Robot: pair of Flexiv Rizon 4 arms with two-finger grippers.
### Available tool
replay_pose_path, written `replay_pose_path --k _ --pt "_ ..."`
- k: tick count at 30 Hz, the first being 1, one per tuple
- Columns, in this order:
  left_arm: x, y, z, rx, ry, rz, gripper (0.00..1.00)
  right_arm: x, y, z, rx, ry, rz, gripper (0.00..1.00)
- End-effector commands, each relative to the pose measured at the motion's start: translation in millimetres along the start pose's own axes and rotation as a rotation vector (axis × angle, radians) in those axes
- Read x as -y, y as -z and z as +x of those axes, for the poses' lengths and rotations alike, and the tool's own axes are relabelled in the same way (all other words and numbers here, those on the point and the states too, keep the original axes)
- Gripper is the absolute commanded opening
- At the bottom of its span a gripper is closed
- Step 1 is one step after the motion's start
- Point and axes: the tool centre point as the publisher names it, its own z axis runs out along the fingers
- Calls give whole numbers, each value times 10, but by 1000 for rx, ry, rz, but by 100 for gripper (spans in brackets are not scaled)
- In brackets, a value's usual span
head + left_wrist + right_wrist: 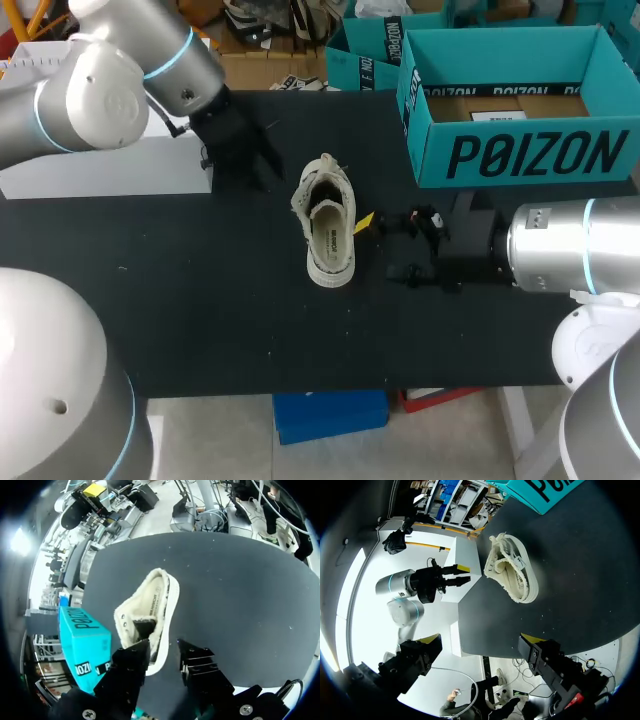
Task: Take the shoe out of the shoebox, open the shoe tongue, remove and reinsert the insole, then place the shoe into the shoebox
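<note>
A: Looking for the shoe (pixel 329 232). Found it?

B: Found. Sits sole-down around the middle of the table (pixel 200 300), outside the shoebox (pixel 520 150). Points its toe far and its heel near, with the laces loose at the far end.

A: Touching the shoebox?

B: No, well apart from it. Lies left of it and nearer. Shoebox side: far right of the table, teal, open on top.

A: Checking the left gripper (pixel 163 649) next. Clenched?

B: Released. Fingers parted, grasping nothing. Hangs far and left of the shoe, close to the toe end without touching it. From the left wrist, looks along the shoe from toe to heel, down onto the fleecy lining. Just right of a white box (pixel 110 170), too.

A: And the right gripper (pixel 480 642)?

B: Released as well, spread wide, grasping nothing. Hovers just right of the shoe, level with its middle, not touching. Lies near of the shoebox. From the right wrist, sees the shoe ahead, beyond both yellow tips.
</note>
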Motion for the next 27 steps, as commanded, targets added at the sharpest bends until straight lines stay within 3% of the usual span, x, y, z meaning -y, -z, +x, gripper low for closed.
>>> replay_pose_path --k 1,14,27 --pt "39 77 4 -76 -23 -49 37 -2 2 -1 -1 0 1 100" --pt "118 -318 7 -150 -140 -57 42 -2 2 -1 -1 0 1 100" --pt "12 -641 -81 -180 -211 -68 43 -2 2 -1 -1 0 1 100"
